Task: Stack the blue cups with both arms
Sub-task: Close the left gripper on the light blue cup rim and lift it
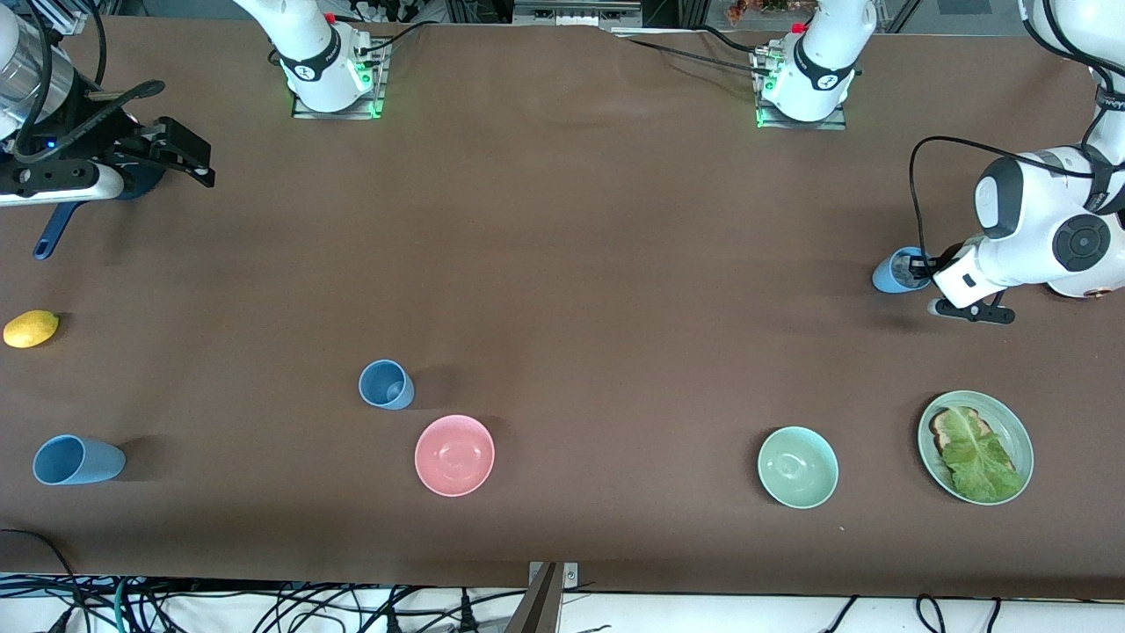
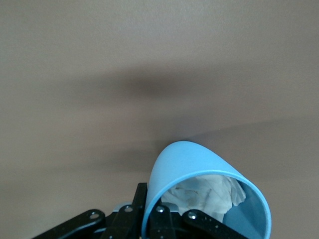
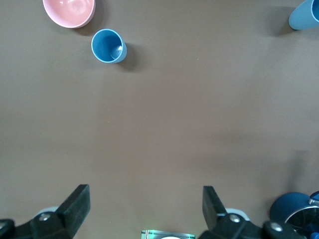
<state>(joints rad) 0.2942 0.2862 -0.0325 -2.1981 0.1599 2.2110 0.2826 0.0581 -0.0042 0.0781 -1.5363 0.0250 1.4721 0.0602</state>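
Observation:
Three blue cups show. One blue cup [image 1: 895,272] stands upright at the left arm's end of the table, its mouth toward my left gripper [image 1: 921,267]. In the left wrist view that gripper [image 2: 149,201] is shut on the rim of this cup [image 2: 194,167], one finger outside and one inside, and crumpled white paper [image 2: 209,194] sits in the cup. A second cup [image 1: 385,384] [image 3: 107,46] stands upright beside the pink bowl. The third cup [image 1: 77,460] [image 3: 304,15] stands upright at the right arm's end. My right gripper [image 1: 195,158] [image 3: 144,201] hangs open and empty.
A pink bowl [image 1: 454,454] [image 3: 70,11] and a mint-green bowl [image 1: 797,467] stand near the front camera's edge. A green plate [image 1: 1021,432] holds toast and lettuce. A lemon [image 1: 31,328] and a navy saucepan [image 1: 54,233] [image 3: 291,209] are at the right arm's end.

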